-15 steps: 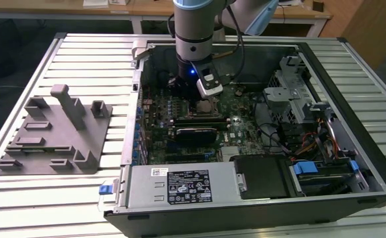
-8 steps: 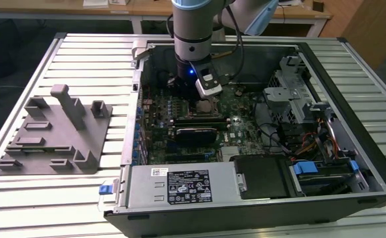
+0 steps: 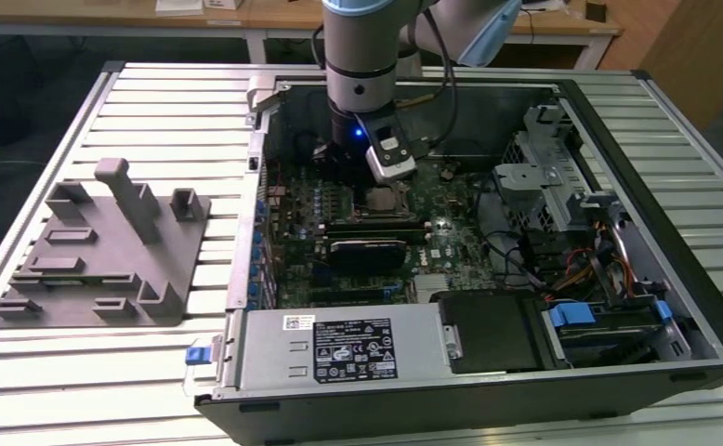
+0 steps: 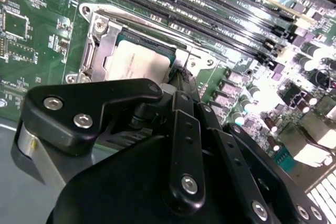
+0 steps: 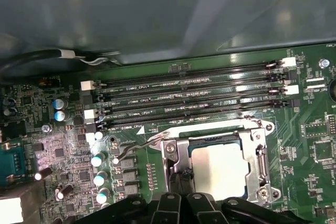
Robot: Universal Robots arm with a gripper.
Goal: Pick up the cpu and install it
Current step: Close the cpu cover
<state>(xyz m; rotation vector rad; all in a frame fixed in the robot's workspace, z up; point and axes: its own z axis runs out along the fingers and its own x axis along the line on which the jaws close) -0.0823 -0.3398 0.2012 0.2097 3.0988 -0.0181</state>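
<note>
You have the open computer case [image 3: 486, 102] lying on the slatted table [image 3: 76, 390], with the grey fixture block [image 3: 101, 255] at its nine o'clock, toward the exterior view's left. The arm [image 3: 361, 56] reaches down into the case's twelve o'clock half, over the green motherboard [image 5: 310, 140]. In both wrist views your gripper [image 5: 182, 178] is clenched, fingers drawn together with barely a slit between, tips down at the rim of the metal socket frame [image 5: 260, 166]; the cpu [image 5: 220, 170] lies flat inside that frame, just beside the tips, which seem to touch its edge, though I cannot be sure.
</note>
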